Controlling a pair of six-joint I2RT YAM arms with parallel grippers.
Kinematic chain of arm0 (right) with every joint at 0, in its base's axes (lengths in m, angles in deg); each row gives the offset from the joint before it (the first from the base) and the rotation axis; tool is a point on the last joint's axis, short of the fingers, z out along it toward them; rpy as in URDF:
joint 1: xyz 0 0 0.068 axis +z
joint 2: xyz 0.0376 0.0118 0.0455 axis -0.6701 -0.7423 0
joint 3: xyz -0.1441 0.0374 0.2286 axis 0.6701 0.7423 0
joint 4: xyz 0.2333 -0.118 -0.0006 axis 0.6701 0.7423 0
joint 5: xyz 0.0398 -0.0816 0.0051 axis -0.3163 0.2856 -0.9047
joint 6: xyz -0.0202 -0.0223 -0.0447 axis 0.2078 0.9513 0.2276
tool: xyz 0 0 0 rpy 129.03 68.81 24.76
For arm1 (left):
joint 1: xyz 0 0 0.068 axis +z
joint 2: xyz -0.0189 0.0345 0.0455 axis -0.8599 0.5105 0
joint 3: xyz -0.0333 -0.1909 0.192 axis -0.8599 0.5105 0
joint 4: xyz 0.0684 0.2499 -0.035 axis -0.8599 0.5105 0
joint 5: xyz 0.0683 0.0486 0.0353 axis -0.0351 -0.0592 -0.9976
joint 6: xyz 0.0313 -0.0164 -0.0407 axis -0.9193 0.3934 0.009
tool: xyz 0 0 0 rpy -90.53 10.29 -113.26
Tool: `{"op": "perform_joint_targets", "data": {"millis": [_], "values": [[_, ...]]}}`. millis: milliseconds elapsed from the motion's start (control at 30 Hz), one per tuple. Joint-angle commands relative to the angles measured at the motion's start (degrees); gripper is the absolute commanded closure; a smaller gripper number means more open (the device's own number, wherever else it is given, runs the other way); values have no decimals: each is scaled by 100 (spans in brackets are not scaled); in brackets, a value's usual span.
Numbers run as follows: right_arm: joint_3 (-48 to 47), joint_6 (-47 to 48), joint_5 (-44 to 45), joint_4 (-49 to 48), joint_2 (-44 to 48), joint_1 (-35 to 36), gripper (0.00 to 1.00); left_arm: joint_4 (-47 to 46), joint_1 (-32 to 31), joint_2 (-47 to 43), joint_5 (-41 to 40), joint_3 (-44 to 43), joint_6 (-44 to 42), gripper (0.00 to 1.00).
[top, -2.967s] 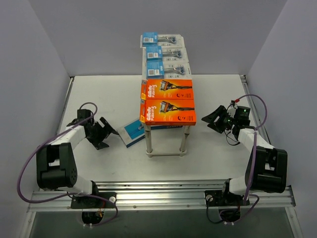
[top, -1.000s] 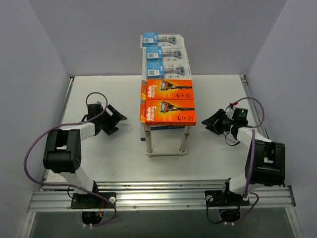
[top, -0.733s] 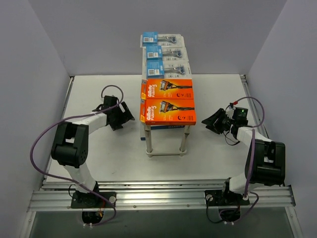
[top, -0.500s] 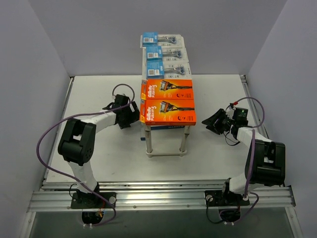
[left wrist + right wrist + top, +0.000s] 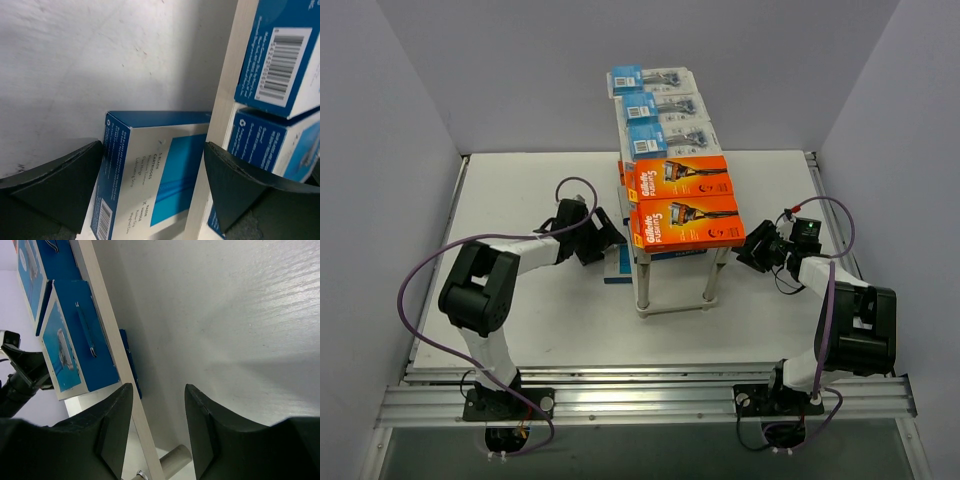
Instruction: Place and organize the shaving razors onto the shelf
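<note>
Blue box (image 5: pixel 150 170), half hidden under shelf (image 5: pixel 226 85)

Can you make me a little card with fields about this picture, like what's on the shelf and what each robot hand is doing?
Top of shelf: three blister packs at the back, two orange boxes in front
Below the top: blue-and-white box, poking out on the left
Left hand: open around that box's end
Right hand: open, empty, by the shelf's right side
</note>
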Motion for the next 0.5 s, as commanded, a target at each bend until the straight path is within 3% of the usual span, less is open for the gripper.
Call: {"op": "perform_joint_targets", "data": {"millis": [0, 367, 467], "values": [[-83, 63, -27, 85, 193, -48, 58, 1038, 41, 376, 433, 602, 141, 6], [-144, -60, -63, -11, 176, -39, 58, 564, 859, -299, 785, 1427, 97, 6], [-136, -42, -71, -11, 158, -31, 58, -506, 973, -537, 1056, 1787, 544, 6]]}}
